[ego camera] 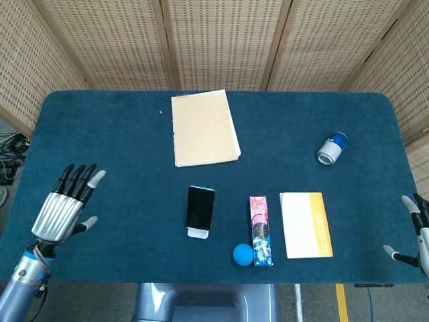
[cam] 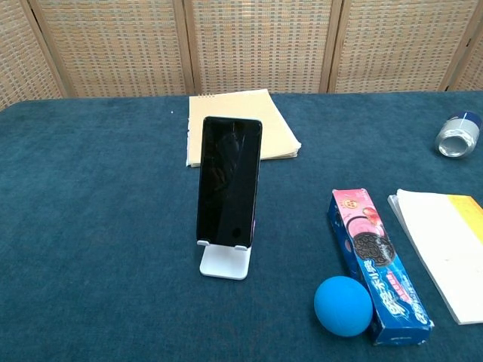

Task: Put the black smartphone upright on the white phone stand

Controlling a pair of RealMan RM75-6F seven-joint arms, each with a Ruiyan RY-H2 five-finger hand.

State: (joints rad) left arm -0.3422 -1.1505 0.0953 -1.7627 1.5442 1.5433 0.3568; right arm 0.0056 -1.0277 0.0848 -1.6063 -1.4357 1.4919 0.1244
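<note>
At the lower left of the head view, the left hand [ego camera: 62,211] hangs over the near left part of the blue table [ego camera: 114,141], fingers straight and spread apart, holding nothing. It is well apart from everything else on the cloth, and the chest view does not show it.

Toward the upper middle of the head view lies a tan notepad [ego camera: 204,127], flat on the table; in the chest view it sits behind the phone, at the upper middle of the frame [cam: 260,113].

Just left of centre in the lower half of the head view, the black smartphone [ego camera: 200,207] stands upright on the white phone stand [ego camera: 197,233]. The chest view shows it plainly: the black smartphone [cam: 229,182] leans back slightly, its lower edge resting in the lip of the white phone stand [cam: 224,262], with no hand touching it.

To the right of the stand are a blue ball [cam: 343,305] and, touching it, a pink cookie box [cam: 379,264] lying lengthwise. Further right lies a white and orange booklet [ego camera: 305,224]. In the upper right of both views a blue and silver can [ego camera: 332,148] lies on its side.

At the lower right edge of the head view, the right hand [ego camera: 417,229] is only partly in frame, with fingers apart and nothing in them.
</note>
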